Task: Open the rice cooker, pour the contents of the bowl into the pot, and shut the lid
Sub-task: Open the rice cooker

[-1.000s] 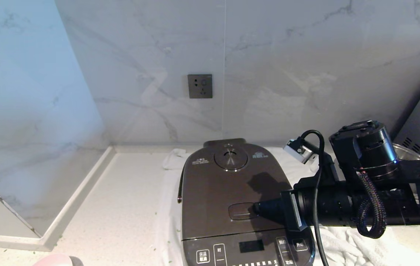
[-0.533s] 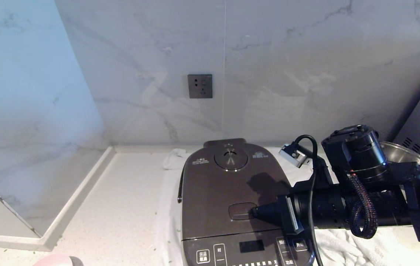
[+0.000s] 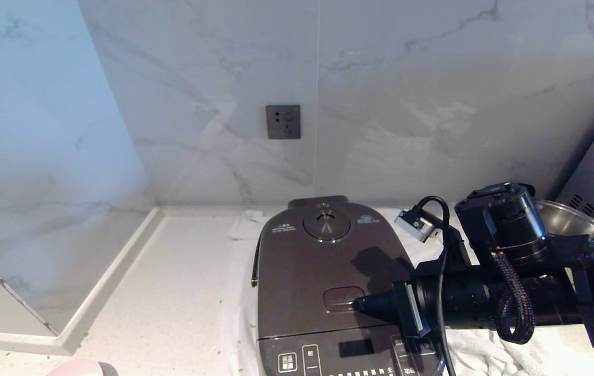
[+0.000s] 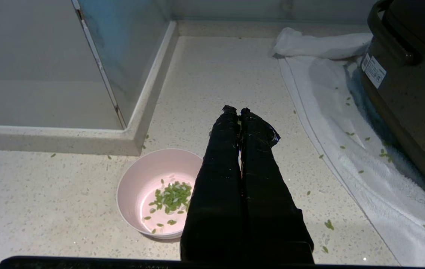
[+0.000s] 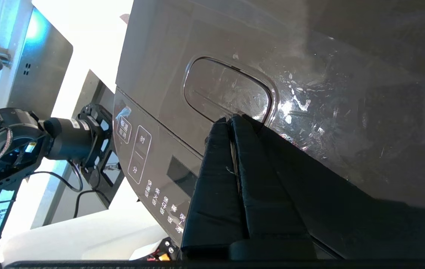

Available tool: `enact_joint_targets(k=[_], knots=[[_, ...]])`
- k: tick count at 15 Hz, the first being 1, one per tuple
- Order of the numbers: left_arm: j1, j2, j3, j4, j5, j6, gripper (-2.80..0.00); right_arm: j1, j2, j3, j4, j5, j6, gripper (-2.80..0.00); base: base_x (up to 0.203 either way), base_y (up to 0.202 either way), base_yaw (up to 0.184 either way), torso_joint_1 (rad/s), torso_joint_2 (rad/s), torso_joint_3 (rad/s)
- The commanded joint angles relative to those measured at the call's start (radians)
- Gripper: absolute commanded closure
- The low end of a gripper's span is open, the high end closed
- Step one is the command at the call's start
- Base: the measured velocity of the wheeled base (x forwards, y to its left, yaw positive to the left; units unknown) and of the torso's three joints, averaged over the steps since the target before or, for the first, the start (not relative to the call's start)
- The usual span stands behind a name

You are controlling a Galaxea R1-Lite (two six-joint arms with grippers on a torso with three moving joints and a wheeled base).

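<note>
Since a second ago the right arm has moved only slightly left and lower in the head view, and its tip still sits at the right edge of the oval latch button (image 3: 343, 298). The right pincer (image 3: 358, 303) is clenched, its two black fingers pressed flat together, holding nothing; the tips touch the button's near edge on the closed lid (image 3: 317, 271) of the rice cooker (image 3: 328, 292), lower centre of the frame. The cooker stands on a white towel (image 3: 490, 344) on the counter (image 3: 171, 292). The left pincer (image 4: 236, 112) is also clenched and empty, hanging above the counter just beside the pink bowl (image 4: 137, 183), which holds green contents (image 4: 171, 196) at the lower left.
</note>
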Motion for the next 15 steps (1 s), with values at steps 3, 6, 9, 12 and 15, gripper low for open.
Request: enact_joint_targets(k=[3,6,9,12,15], knots=[[0.000,0.000,0.000,0.000,0.001,0.000,0.00,0.000,0.002,0.009,0.003,0.004,0.003,0.00,0.000,0.000,0.000,0.000,0.00,0.000],[0.000,0.000,0.000,0.000,0.001,0.000,0.00,0.000,0.006,0.031,-0.017,0.006,0.006,0.00,0.000,0.000,0.000,0.000,0.00,0.000],[0.000,0.000,0.000,0.000,0.001,0.000,0.00,-0.001,0.008,0.031,-0.063,-0.001,0.006,0.00,0.000,0.000,0.000,0.000,0.00,0.000],[0.000,0.000,0.000,0.000,0.001,0.000,0.00,-0.003,-0.022,0.008,-0.062,-0.002,0.007,0.00,0.000,0.000,0.000,0.000,0.00,0.000],[0.000,0.000,0.000,-0.001,0.001,0.000,0.00,0.002,-0.066,-0.016,-0.043,-0.005,0.007,0.00,0.000,0.000,0.000,0.000,0.00,0.000]])
